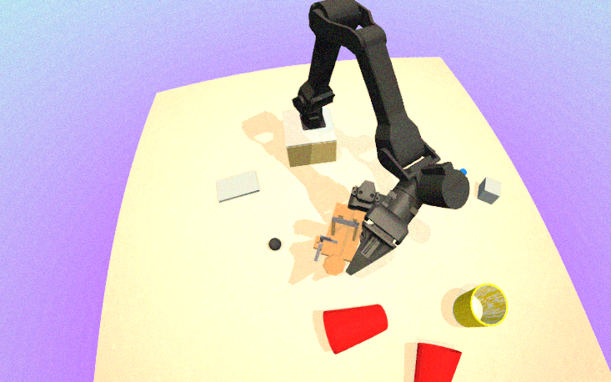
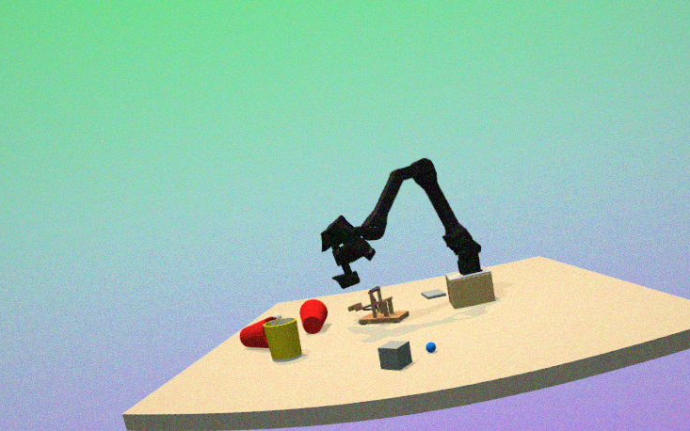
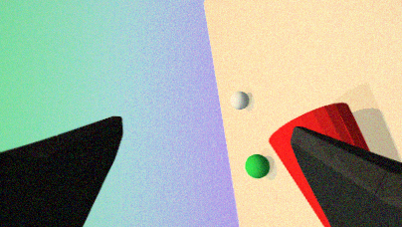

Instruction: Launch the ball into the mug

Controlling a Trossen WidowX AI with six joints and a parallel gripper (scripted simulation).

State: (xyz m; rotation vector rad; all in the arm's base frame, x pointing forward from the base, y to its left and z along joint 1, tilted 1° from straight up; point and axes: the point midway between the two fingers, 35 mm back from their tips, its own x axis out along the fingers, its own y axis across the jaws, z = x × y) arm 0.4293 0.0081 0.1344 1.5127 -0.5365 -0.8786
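Observation:
My gripper (image 1: 351,269) (image 2: 346,279) (image 3: 209,129) is wide open and empty, above the table beside and over the catapult. The orange-brown catapult (image 1: 344,244) (image 2: 384,317) stands near the table's middle, partly behind the gripper in the top view; no ball shows in its cup. The yellow mug (image 1: 463,309) (image 2: 284,340) stands upright, its mouth up. Several balls lie on the table: a black ball (image 1: 274,243), a blue ball (image 1: 463,172) (image 2: 430,347), a green ball (image 3: 257,166) and a whitish ball (image 3: 239,101). Which one is meant, I cannot tell.
One red cup (image 1: 354,328) (image 2: 312,316) lies on its side near the mug, and another red cup (image 1: 435,363) (image 2: 253,333) lies beyond it. A grey cube (image 1: 488,191) (image 2: 394,355) sits near the blue ball. A pale flat slab (image 1: 237,186) (image 2: 433,294) lies by the arm's base block (image 1: 311,154) (image 2: 470,290).

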